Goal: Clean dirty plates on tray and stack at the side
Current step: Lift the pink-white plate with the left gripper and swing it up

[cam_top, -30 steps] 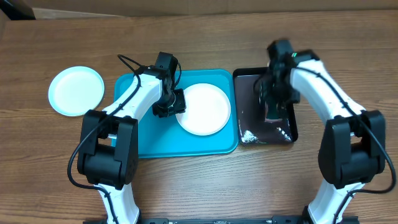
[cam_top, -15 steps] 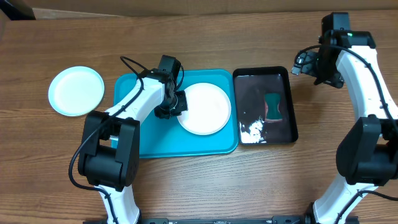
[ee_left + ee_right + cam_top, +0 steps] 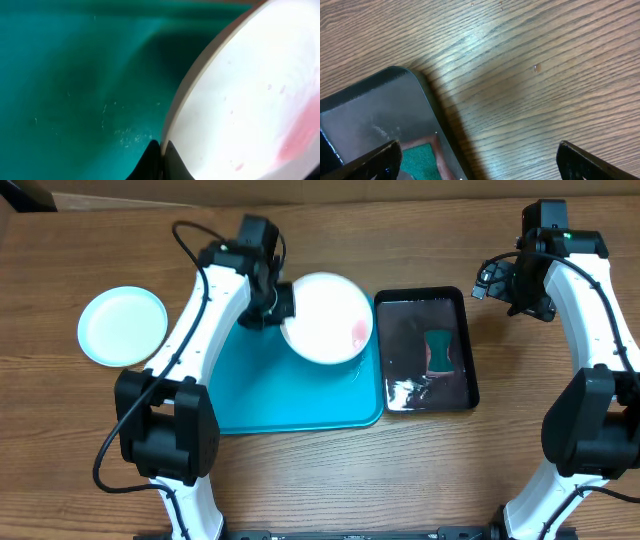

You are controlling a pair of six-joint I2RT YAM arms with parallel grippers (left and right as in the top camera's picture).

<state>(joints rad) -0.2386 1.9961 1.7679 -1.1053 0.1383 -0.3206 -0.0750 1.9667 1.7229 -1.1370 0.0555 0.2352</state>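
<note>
My left gripper (image 3: 282,314) is shut on the left rim of a white plate (image 3: 325,318) and holds it tilted above the far part of the turquoise tray (image 3: 290,395). A pink smear (image 3: 360,332) marks the plate's right side. In the left wrist view the black fingertips (image 3: 152,159) pinch the plate's edge (image 3: 172,125), with the tray (image 3: 75,75) beneath. A second pale plate (image 3: 122,326) lies on the table left of the tray. My right gripper (image 3: 488,280) hangs open and empty over bare wood, right of the black tray; the right wrist view shows its fingers (image 3: 367,161) wide apart.
A narrow glossy black tray (image 3: 400,330) stands just right of the turquoise one. It holds a green sponge (image 3: 440,350), and light glares white on its wet bottom. The right wrist view shows the black tray's corner (image 3: 375,110) and the sponge (image 3: 420,159).
The left gripper shut on the white plate's rim and lifted it toward the tray's far edge. The right arm let go of the sponge in the black tray and swung out to the right.
</note>
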